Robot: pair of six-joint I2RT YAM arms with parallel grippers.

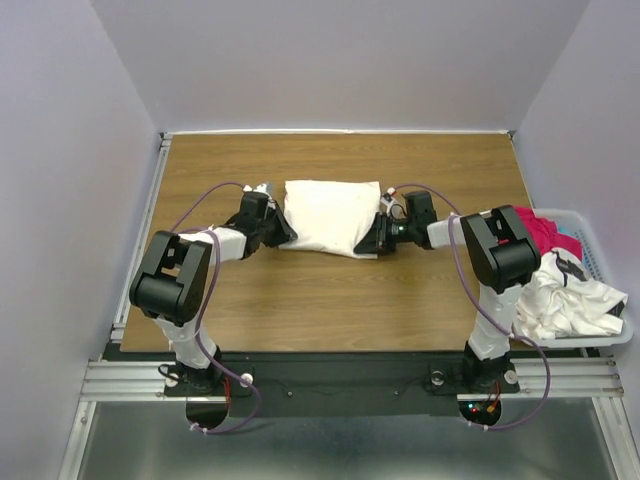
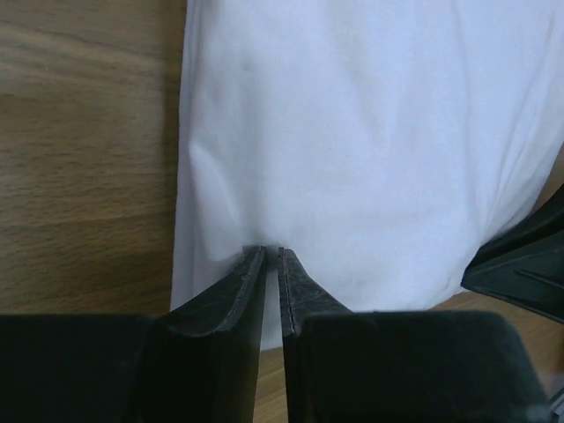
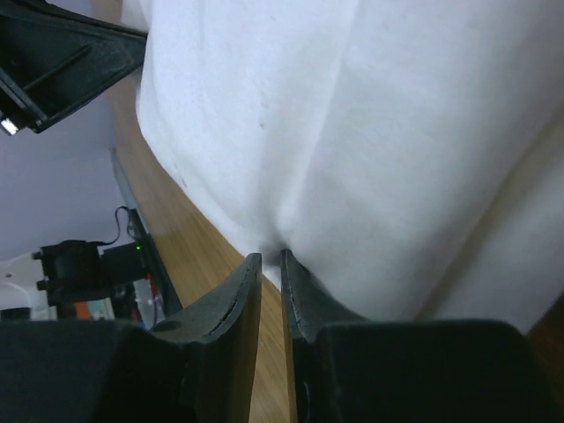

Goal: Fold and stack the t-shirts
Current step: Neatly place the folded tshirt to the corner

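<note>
Starting on the left, the left gripper (image 1: pixel 283 232) is down low over the wooden table (image 1: pixel 330 300). Its fingers (image 2: pixel 238 291) are pinched nearly together with a thin bit of cloth caught between the tips, so it's clamped on the left edge of the off-white t-shirt (image 1: pixel 328 216). The fabric puckers right where those tips bite.

That shirt is folded into a chunky rectangle and sits mid-table, a bit toward the far side, spanning the gap between both arms.

Moving over, the right gripper (image 1: pixel 372 238) has the shirt's right edge. Its wrist view shows the fingers (image 3: pixel 231 295) closed on a fold of the white cloth, with only a narrow slit between them.

Way off to the right, a white slatted basket (image 1: pixel 605 265) sits at the table's edge. The magenta-red t-shirt (image 1: pixel 540 232) is bunched in it, and the white t-shirt with dark markings (image 1: pixel 570 300) spills over its front.
</note>
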